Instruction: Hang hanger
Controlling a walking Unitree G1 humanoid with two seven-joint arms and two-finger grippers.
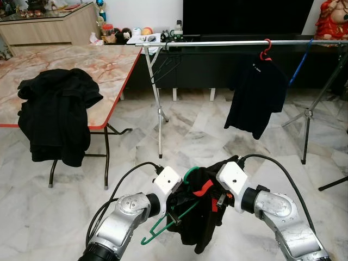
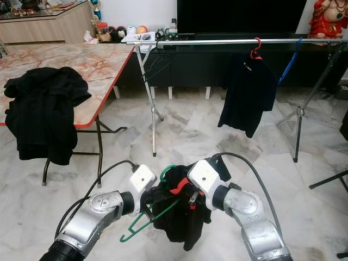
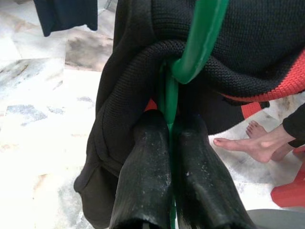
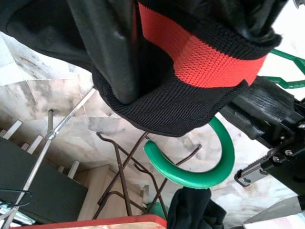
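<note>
A green hanger [image 1: 166, 224] with a black garment [image 1: 198, 225] bunched on it hangs between my two arms, low over the floor. My left gripper [image 3: 171, 157] is shut on the hanger's green stem [image 3: 167, 95], just under the hook [image 3: 202, 38]. My right gripper [image 4: 186, 38] is shut on the garment's red band [image 4: 200, 55], with the green hook [image 4: 205, 171] curling beside it. The metal clothes rail [image 1: 228, 42] runs across the room ahead, well above and beyond both grippers.
A black shirt [image 1: 255, 98] hangs from a red hanger [image 1: 266, 50] on the rail, a blue hanger [image 1: 300, 68] further right. To the left, a marble-top folding table [image 1: 117, 68] carries a pile of black clothes [image 1: 57, 114]. A person's bare foot [image 3: 252, 143] stands nearby.
</note>
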